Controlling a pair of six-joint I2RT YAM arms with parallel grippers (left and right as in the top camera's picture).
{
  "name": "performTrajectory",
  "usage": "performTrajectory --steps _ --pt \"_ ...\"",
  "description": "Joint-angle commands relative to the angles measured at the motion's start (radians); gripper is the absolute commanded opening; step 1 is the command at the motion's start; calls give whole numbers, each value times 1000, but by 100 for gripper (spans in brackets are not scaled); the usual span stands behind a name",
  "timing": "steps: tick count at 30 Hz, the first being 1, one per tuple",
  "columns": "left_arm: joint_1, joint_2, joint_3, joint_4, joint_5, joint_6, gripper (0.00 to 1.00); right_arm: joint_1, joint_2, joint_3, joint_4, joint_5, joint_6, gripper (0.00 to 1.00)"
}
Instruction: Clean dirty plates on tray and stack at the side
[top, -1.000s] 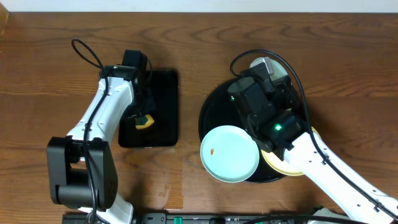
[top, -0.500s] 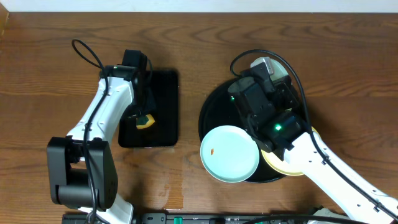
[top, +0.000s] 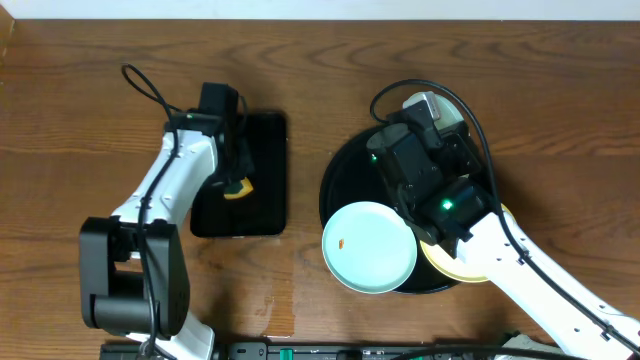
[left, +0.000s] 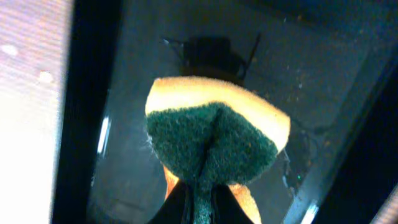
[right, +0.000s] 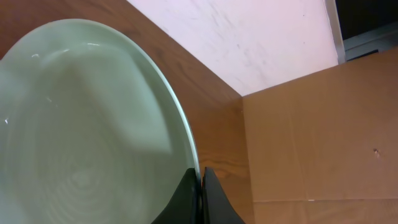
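Left gripper is pinched tight on the green-and-yellow sponge above the rectangular black tray. I see my right gripper clamped on the rim of a mint plate over the round tray. A second mint plate, orange-spotted, lies at that tray's front edge beside the yellow plate.

mint plate, yellow plate, black tray, green-yellow sponge

Left, sponge above the rectangular tray; right, plates on the round tray.
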Motion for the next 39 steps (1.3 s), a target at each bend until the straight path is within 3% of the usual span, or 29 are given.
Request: performTrajectory --steps 1,9,13,22,35,39 --pt "-14 -1 -109 115 -2 29 9 8 -9 -2 3 36 -6 1" --pt "-15 0 -256 278 50 29 9 8 -9 -2 3 36 -6 1" --pt "-15 0 -253 260 63 32 12 8 -9 -2 3 36 -6 1" --pt "-10 -13 -57 17 111 77 12 8 -9 -2 3 36 -6 1" --pt "-10 37 -154 109 110 76 17 8 -9 -2 3 35 22 1" --pt "-10 53 -155 109 110 76 17 6 -9 -2 -2 35 102 1"
